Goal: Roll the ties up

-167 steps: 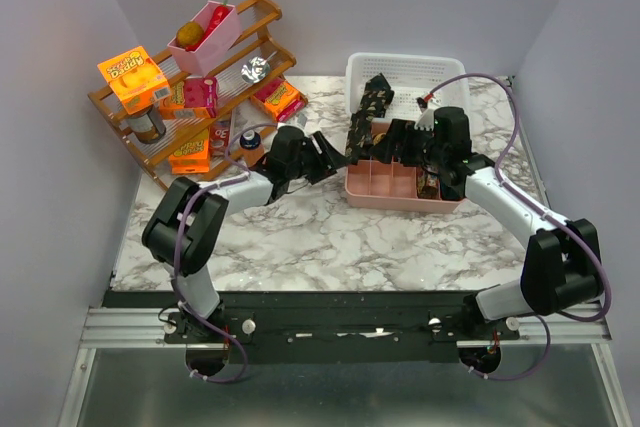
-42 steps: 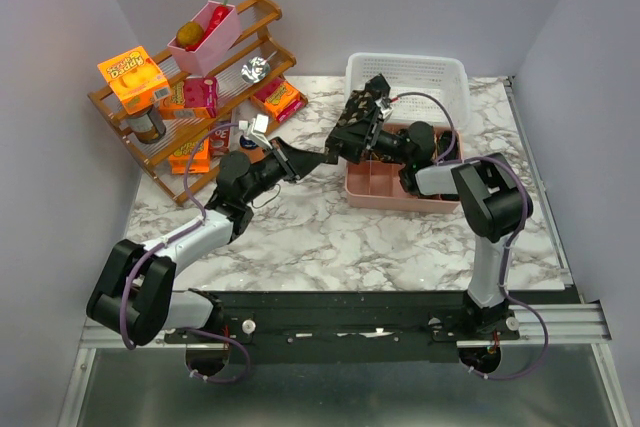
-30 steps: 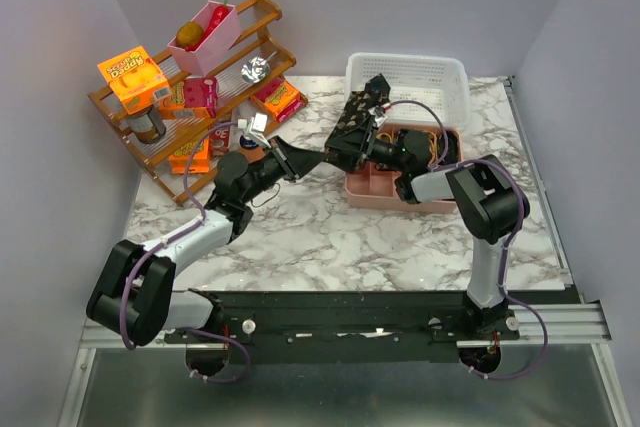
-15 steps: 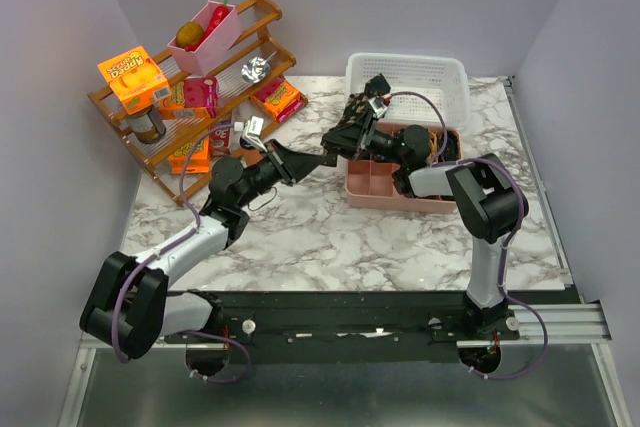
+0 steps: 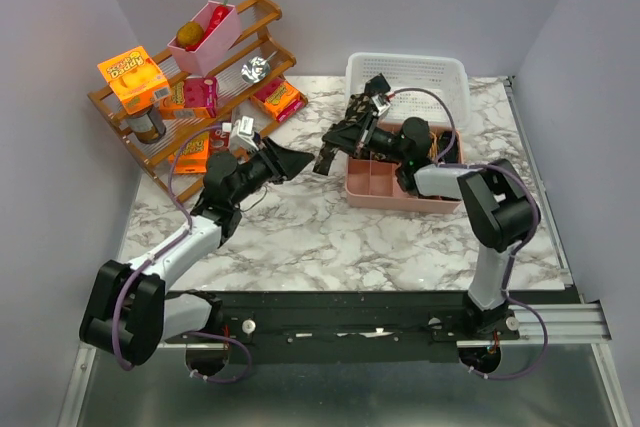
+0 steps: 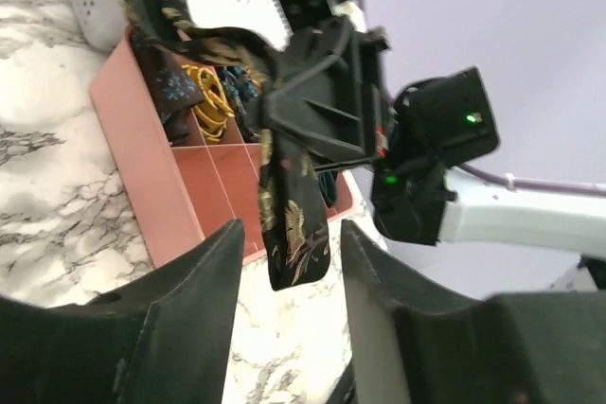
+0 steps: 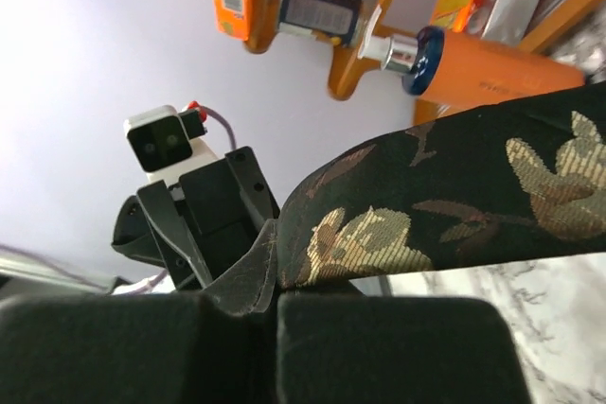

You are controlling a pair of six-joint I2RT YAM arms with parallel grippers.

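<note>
Evidently this tie (image 6: 295, 229) was not yet rolled: the right gripper (image 5: 347, 135) pinched it aloft over the tray's (image 5: 398, 203) left rim, near the table's (image 5: 330, 237) middle, its end hanging flat; the left gripper (image 5: 300, 159) gaped empty just beside; coils (image 6: 210, 94) lay in the tray
</note>
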